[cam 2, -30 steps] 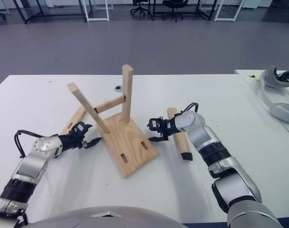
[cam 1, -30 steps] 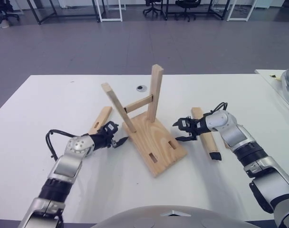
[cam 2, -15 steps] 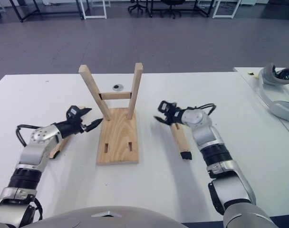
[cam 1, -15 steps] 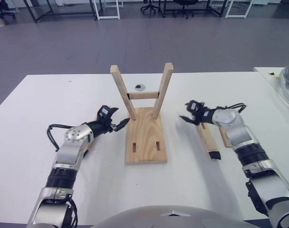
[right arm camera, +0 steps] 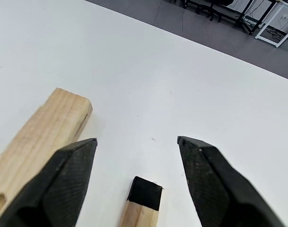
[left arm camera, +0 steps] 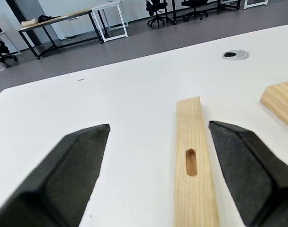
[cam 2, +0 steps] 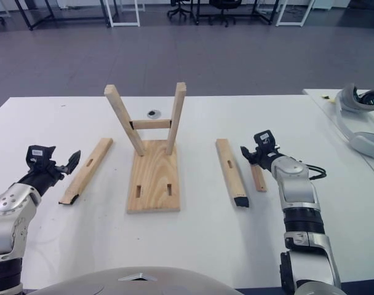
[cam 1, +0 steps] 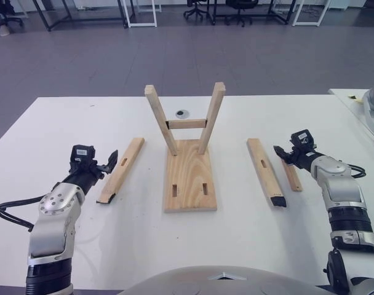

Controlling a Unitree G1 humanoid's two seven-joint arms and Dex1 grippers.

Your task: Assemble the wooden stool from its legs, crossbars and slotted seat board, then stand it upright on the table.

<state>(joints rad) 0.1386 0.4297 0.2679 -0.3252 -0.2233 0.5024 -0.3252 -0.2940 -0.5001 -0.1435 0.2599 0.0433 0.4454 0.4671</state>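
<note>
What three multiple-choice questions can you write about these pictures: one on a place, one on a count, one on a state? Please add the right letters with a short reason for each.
1. Where does the short bar lie?
A) on the floor
B) on the table, by the right gripper, beside the right loose leg
C) on a chair

2. How many legs stand in the board?
A) one
B) two
C) four

3. In what state is the left gripper?
A) shut on a leg
B) shut, empty
C) open, holding nothing

Answers:
1 B: the bar lies flat on the table next to that gripper's tips.
2 B: two legs rise from the board's far end, and the two near slots are empty.
3 C: its fingers stand wide apart, and the left loose leg lies free on the table.
</note>
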